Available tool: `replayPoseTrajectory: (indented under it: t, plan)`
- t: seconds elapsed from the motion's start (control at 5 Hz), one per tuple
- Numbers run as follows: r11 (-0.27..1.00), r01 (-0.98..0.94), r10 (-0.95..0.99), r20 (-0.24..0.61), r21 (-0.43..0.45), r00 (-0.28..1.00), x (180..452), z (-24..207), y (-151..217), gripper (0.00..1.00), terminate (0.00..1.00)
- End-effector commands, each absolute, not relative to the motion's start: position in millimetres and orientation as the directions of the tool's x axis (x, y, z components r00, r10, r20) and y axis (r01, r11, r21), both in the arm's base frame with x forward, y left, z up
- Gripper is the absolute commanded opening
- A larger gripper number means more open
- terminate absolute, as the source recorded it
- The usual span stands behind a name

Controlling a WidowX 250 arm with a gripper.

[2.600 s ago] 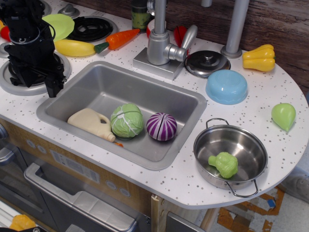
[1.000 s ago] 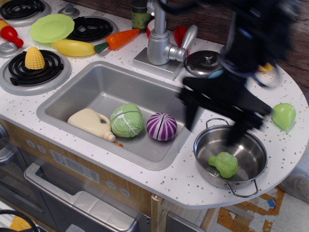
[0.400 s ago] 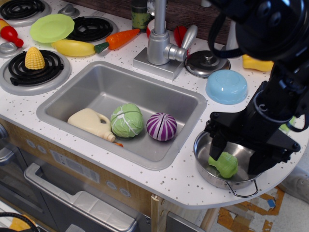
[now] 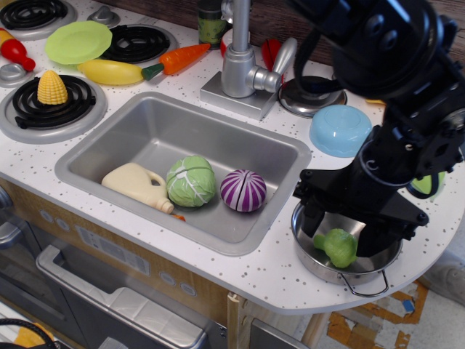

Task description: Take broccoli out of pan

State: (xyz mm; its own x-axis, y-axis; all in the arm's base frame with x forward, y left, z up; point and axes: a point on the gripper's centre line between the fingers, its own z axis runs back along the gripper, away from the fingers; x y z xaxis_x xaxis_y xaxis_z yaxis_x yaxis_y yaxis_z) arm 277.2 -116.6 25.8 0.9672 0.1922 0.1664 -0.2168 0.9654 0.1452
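The light-green broccoli [image 4: 338, 247] lies inside the shiny steel pan [image 4: 320, 267] at the counter's front right. My black gripper [image 4: 343, 233] hangs down into the pan, open, with one finger [image 4: 312, 219] left of the broccoli and the other [image 4: 375, 238] right of it. The jaws straddle the floret without closing on it. The arm covers most of the pan's far rim.
A blue bowl [image 4: 338, 131] and a steel lid [image 4: 296, 96] sit behind the pan. A smooth green pear toy [image 4: 427, 185] peeks out right of the arm. The sink [image 4: 131, 123] holds a cabbage [image 4: 191, 182], a purple onion [image 4: 243, 190] and a beige jug [image 4: 136, 185].
The arm swung from the far-left stove across to the pan. Since 0.4 s ago the gripper shifted slightly left and lower around the broccoli. The broccoli has not moved.
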Motion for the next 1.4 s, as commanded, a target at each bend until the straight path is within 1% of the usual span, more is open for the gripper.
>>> replayPoseTrajectory:
  t: [0.0, 0.2, 0.4, 0.6, 0.8, 1.0, 1.2]
  plan:
    - [0.969, -0.235, 0.218, 0.192, 0.070, 0.957, 281, 17, -118, 1.00, 0.00]
    - [0.969, -0.244, 0.232, 0.187, 0.043, 0.955, 280, 12, -120, 0.00, 0.00]
    - [0.972, -0.231, 0.221, 0.180, 0.038, 0.958, 282, 14, -118, 0.00, 0.00]
    - [0.977, -0.207, 0.197, 0.152, 0.048, 0.969, 285, 29, -114, 0.00, 0.00]
    - [0.985, -0.150, 0.139, 0.124, 0.087, 0.983, 295, 57, -106, 0.00, 0.00]
    - [0.988, -0.097, 0.083, 0.118, 0.123, 0.990, 314, 77, -103, 0.00, 0.00]
    - [0.992, -0.038, 0.017, 0.168, 0.118, 0.986, 340, 75, -97, 0.00, 0.00]
